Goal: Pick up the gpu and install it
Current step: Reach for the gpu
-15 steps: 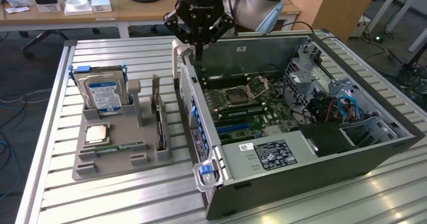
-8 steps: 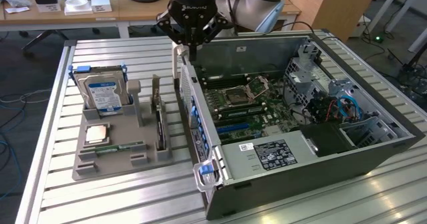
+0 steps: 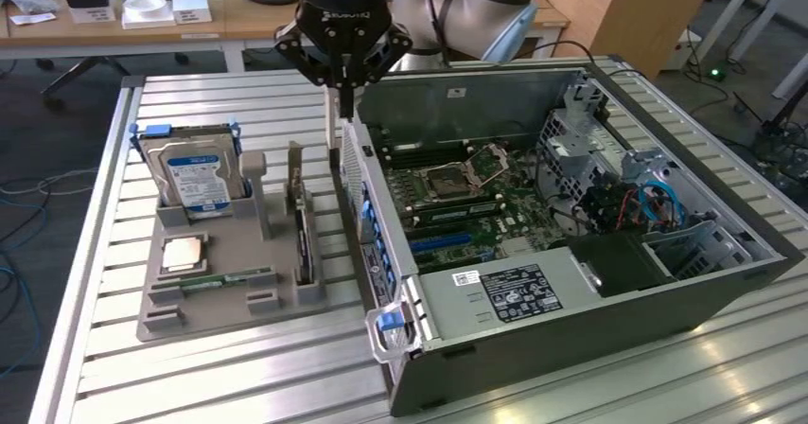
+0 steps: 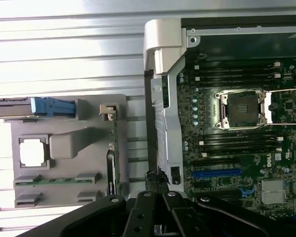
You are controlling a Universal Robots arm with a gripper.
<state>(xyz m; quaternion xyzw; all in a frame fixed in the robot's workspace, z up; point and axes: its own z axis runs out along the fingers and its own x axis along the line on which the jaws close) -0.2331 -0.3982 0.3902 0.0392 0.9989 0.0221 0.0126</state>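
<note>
When viewed from outside, found the hand (image 3: 340, 83) closed, fingertips pressed together, gripping nothing. Saw it hanging above the narrow gap between the grey tray (image 3: 208, 318) and the open computer case (image 3: 593, 315), near the case's far corner in the exterior view. Spotted the graphics card (image 3: 303, 235) standing on edge in the tray's slot nearest the case, lower than the hand and apart from it. Noted, in the same tray, a hard drive (image 3: 196, 183) with a blue-and-white label standing upright, a square chip (image 3: 185, 252) lying flat, and a green memory stick (image 3: 227, 280) lying beside the chip. Made out the circuit board (image 3: 474, 202) inside the case, its processor socket uncovered. Saw tray and case resting on the slatted metal counter (image 3: 189, 386).
</note>
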